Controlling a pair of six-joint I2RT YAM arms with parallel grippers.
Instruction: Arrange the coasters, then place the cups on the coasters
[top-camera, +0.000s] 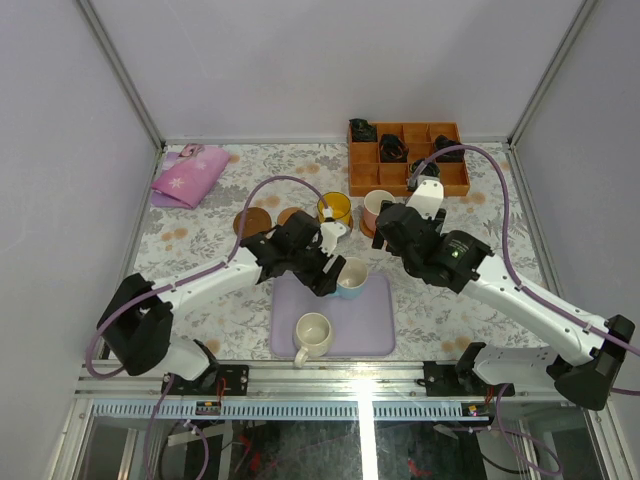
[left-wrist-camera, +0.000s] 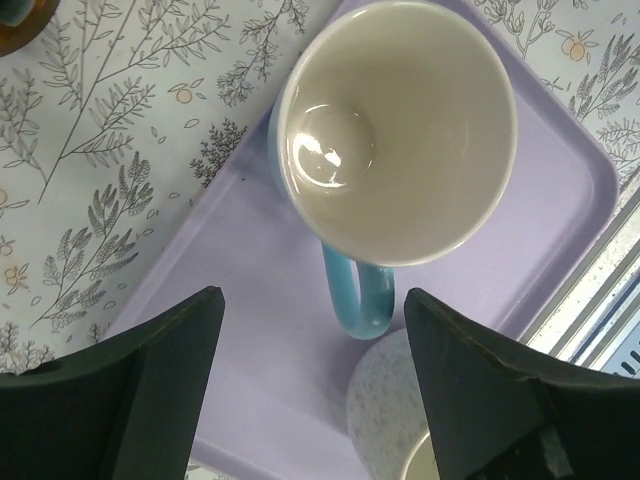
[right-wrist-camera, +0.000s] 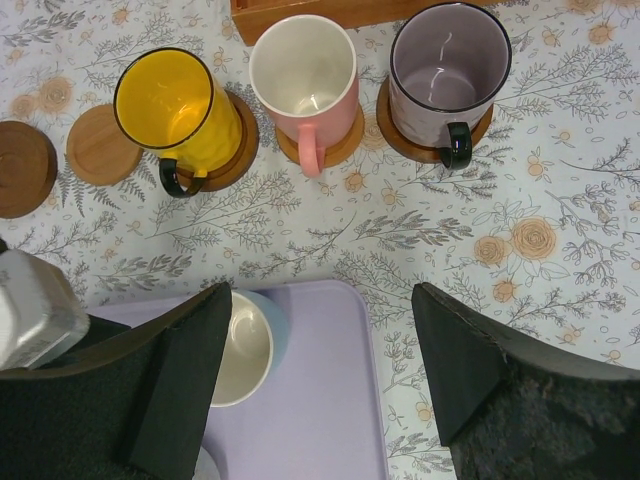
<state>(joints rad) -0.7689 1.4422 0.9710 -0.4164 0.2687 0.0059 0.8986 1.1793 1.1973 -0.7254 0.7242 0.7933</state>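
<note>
A light blue cup (left-wrist-camera: 395, 130) (top-camera: 352, 277) stands at the far end of the lavender tray (left-wrist-camera: 240, 290), its handle (left-wrist-camera: 358, 295) pointing at my left gripper (left-wrist-camera: 315, 335) (top-camera: 335, 270). That gripper is open, and the handle sits just beyond its fingertips. A cream cup (top-camera: 313, 335) (left-wrist-camera: 385, 410) stands nearer on the tray. Yellow (right-wrist-camera: 175, 105), pink (right-wrist-camera: 305, 75) and greyish-purple (right-wrist-camera: 450, 65) cups each stand on a coaster (right-wrist-camera: 400, 135). Left of them lie two bare coasters, one dark (right-wrist-camera: 22, 168) and one tan (right-wrist-camera: 100, 145). My right gripper (right-wrist-camera: 320, 340) (top-camera: 395, 228) hangs open above the tray's far right corner, holding nothing.
An orange-brown compartment box (top-camera: 405, 160) with dark items stands at the back right, close behind the cup row. A pink folded cloth (top-camera: 190, 175) lies at the back left. The two arms are close together over the tray's far edge.
</note>
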